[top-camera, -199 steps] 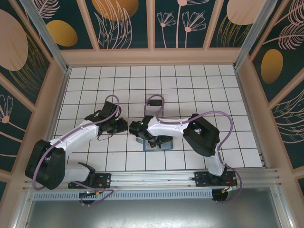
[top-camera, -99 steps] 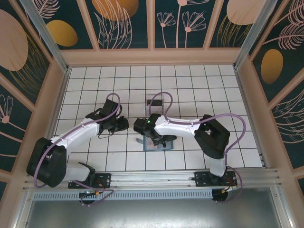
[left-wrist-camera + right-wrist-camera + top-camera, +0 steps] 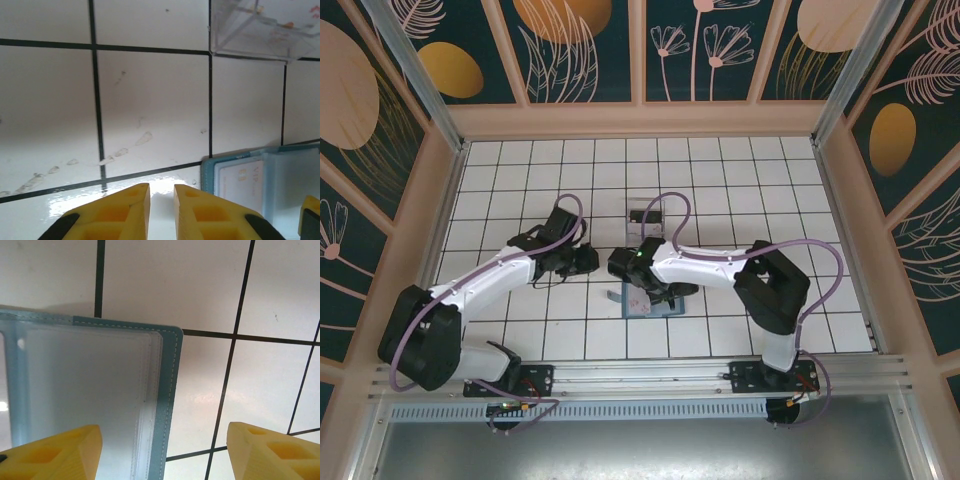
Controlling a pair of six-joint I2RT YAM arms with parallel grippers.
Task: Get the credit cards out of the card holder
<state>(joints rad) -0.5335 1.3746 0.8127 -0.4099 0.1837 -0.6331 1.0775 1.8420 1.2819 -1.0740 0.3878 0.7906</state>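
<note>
Right jaws wide; one card holder point(image 3: 90, 390)

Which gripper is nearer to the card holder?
Right. The right gripper hangs over a corner of the card holder; the left gripper is off to its left, over bare tile.

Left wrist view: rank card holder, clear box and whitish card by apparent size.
1. Card holder, nearest and cropped by the frame.
2. Clear box, farther off and also cropped, so unsure against the holder.
3. Whitish card, inside the holder.
</note>
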